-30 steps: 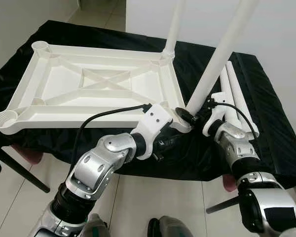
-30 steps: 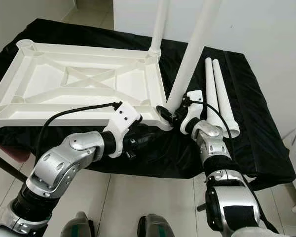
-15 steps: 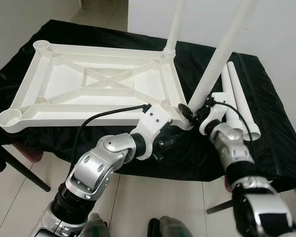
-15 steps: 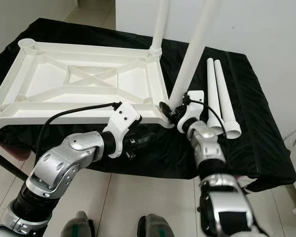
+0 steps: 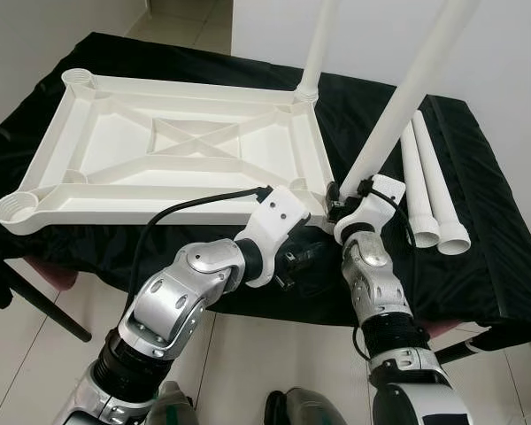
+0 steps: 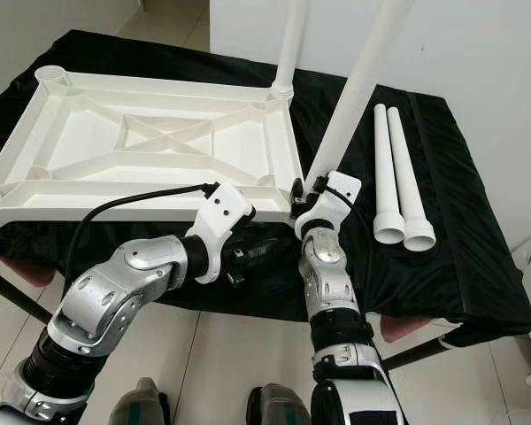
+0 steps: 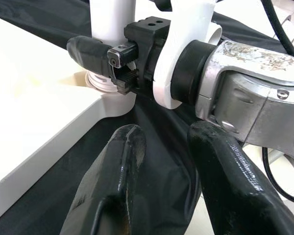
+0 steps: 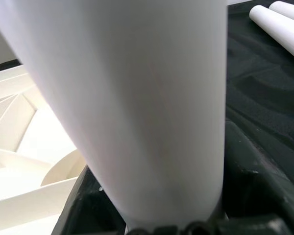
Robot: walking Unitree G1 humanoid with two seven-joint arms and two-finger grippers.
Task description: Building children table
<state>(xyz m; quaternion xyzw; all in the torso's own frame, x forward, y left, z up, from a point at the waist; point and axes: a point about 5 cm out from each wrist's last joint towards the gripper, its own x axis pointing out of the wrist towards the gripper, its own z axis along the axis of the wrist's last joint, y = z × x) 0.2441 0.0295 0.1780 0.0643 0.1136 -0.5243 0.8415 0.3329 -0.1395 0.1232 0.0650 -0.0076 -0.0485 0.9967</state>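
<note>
A black cloth [image 5: 504,257] lies above pale floor tiles [image 5: 44,354].

Left gripper [image 7: 159,183] parted, empty over black cloth [image 7: 152,122]; right gripper [image 7: 108,61] clamps white leg [image 7: 112,14]

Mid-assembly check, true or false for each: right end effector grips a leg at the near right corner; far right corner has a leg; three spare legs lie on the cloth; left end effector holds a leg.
1. The right end effector grips a leg at the tabletop's near right corner. True.
2. The far right corner has a standing leg. True.
3. Three spare legs lie on the cloth. False: two spare legs.
4. The left end effector holds a leg. False: it holds nothing.
</note>
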